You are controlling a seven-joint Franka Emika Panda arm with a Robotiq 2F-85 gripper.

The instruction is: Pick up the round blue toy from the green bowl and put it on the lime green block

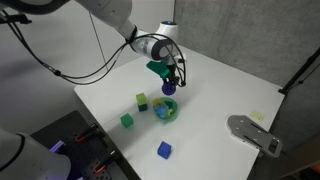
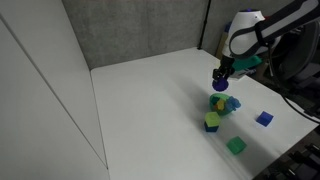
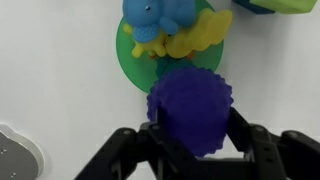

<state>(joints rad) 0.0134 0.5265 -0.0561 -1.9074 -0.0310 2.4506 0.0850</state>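
Note:
My gripper (image 1: 170,84) (image 2: 219,79) (image 3: 190,140) is shut on the round blue toy (image 3: 190,108), a bumpy dark blue-purple ball, and holds it in the air just above the green bowl (image 1: 166,110) (image 2: 223,104) (image 3: 133,62). The ball also shows in both exterior views (image 1: 168,89) (image 2: 219,86). The bowl still holds a light blue toy (image 3: 160,14) and a yellow one (image 3: 195,38). The lime green block (image 1: 142,100) (image 2: 212,122) stands on a dark blue block right beside the bowl.
A darker green cube (image 1: 127,120) (image 2: 236,145) and a blue cube (image 1: 164,149) (image 2: 264,118) stand on the table (image 1: 220,90) near the bowl. A grey flat object (image 1: 255,133) (image 3: 15,155) lies near one table edge. Black cables hang behind the arm.

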